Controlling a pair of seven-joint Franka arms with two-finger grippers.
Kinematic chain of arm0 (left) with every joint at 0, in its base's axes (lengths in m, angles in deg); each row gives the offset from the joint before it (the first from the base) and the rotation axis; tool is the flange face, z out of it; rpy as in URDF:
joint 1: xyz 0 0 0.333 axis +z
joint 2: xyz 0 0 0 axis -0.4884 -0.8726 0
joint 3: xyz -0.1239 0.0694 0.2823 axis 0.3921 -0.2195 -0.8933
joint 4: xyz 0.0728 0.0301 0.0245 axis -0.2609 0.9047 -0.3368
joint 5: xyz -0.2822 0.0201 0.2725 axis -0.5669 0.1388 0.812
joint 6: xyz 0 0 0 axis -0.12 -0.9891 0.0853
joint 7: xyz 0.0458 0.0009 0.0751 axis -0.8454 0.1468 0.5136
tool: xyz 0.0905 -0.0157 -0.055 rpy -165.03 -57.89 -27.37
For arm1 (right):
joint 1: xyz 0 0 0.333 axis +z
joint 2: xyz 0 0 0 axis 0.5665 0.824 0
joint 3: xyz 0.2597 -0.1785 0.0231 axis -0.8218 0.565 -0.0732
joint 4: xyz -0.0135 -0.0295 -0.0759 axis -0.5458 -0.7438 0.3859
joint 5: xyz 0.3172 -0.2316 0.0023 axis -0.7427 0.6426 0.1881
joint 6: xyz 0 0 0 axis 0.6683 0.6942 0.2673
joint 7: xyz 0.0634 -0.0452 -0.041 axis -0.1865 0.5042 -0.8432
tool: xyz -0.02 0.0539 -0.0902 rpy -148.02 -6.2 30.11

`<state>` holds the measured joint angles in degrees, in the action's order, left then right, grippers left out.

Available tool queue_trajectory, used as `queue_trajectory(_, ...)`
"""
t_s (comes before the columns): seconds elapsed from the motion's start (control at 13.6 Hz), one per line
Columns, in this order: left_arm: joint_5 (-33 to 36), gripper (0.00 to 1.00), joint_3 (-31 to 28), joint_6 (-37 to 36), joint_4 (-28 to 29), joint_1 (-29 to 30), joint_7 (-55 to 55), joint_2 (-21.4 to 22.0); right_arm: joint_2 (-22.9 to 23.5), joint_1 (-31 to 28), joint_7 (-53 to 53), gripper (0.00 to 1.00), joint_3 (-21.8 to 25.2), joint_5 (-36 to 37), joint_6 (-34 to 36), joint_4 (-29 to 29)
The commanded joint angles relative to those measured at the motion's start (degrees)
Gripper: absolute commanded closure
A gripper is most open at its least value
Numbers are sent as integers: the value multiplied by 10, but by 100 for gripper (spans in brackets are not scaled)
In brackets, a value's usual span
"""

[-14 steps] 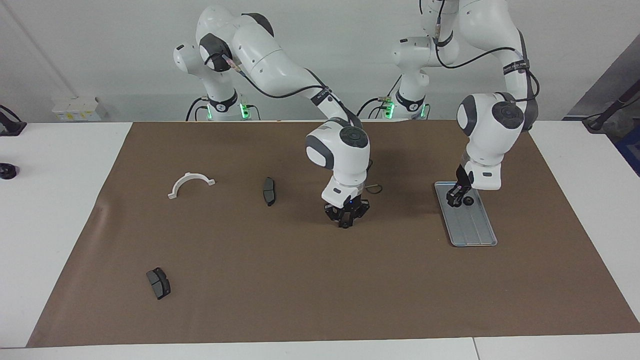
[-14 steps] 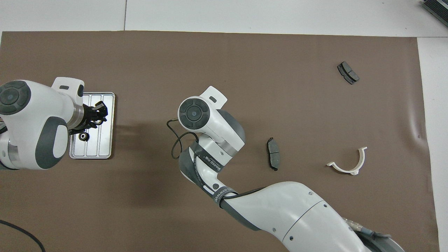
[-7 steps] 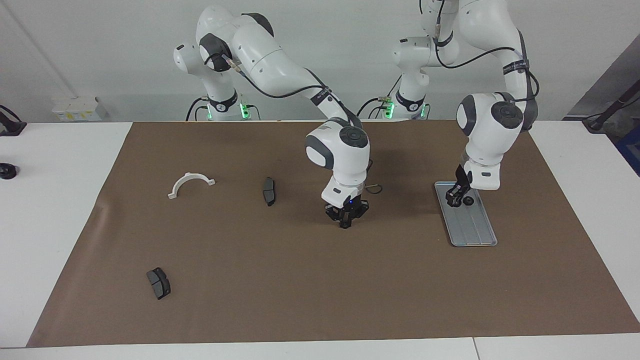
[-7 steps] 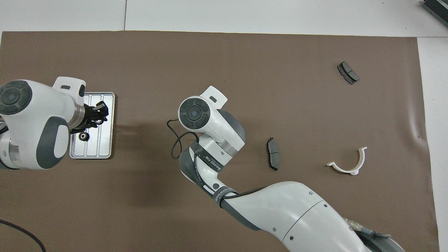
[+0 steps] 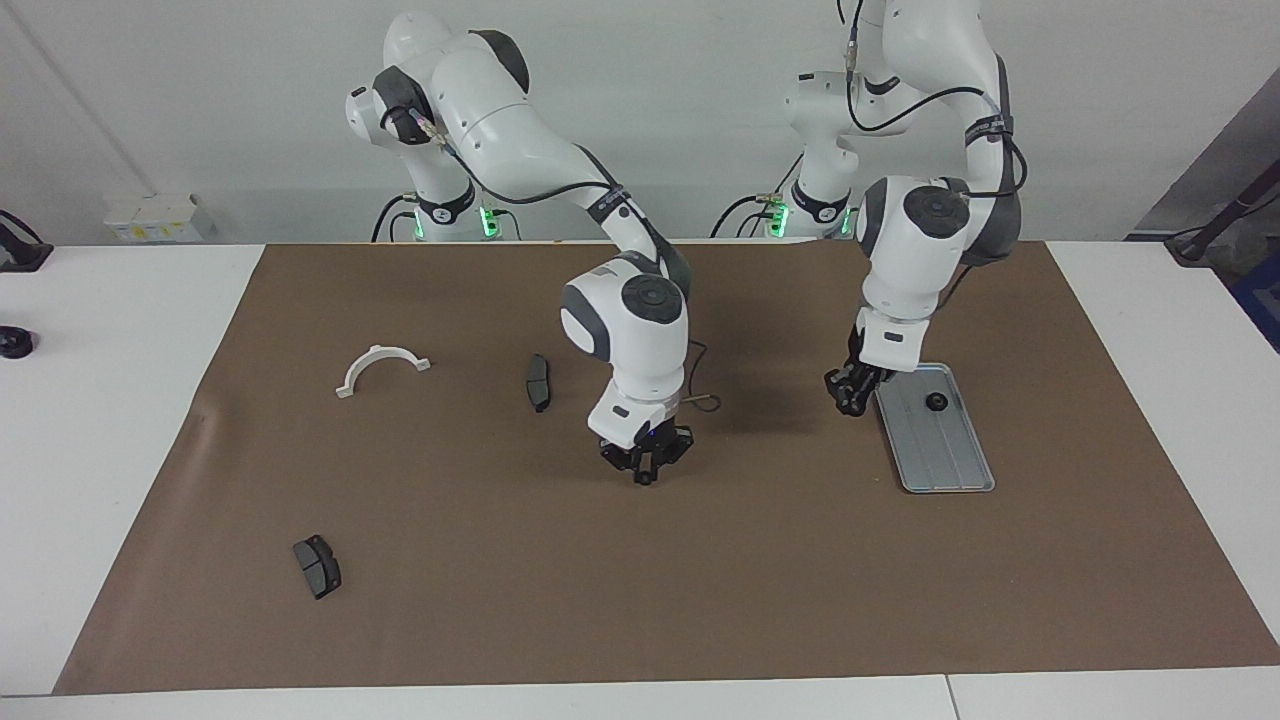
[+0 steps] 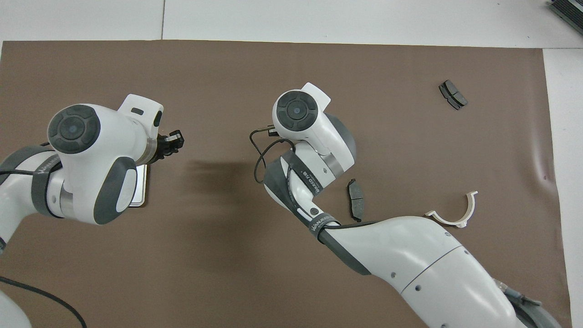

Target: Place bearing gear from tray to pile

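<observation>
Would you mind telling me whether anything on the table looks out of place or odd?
Nothing looks spilled or damaged. The only oddity: no pile shows; two dark pads and a white curved bracket lie scattered apart on the mat. One small black part sits on the tray.

White arms [image 5: 520,130], grey joint caps, black cables, seemingly black pincers.

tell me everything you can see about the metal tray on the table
The tray is a flat, silver-grey metal rectangle with rounded corners, a low raised rim and lengthwise ridges. It lies flat on the brown mat toward the left arm's end of the table. One small black round part sits in its end nearer the robots; the rest of it is bare. The left pincer hangs just beside its edge, apparently not touching it.
</observation>
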<state>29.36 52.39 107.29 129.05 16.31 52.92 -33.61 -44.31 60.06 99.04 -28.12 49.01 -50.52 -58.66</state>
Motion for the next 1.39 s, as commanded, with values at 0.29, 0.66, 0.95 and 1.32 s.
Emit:
queue_trajectory(0.29,-30,100,-7,64,-89,-121,12,-105,-71,-158,-257,100,-7,-47,101,-14)
queue_trajectory(0.66,-33,100,-6,120,-154,-181,87,-190,-79,-261,-389,100,-7,-46,95,-44)
queue_trajectory(0.95,-34,84,-6,161,-146,-191,87,-204,-98,-320,-411,100,-7,-47,47,-112)
queue_trajectory(1.32,-34,0,-8,174,-126,-199,95,-204,-120,-330,-400,100,-7,-58,-5,-191)
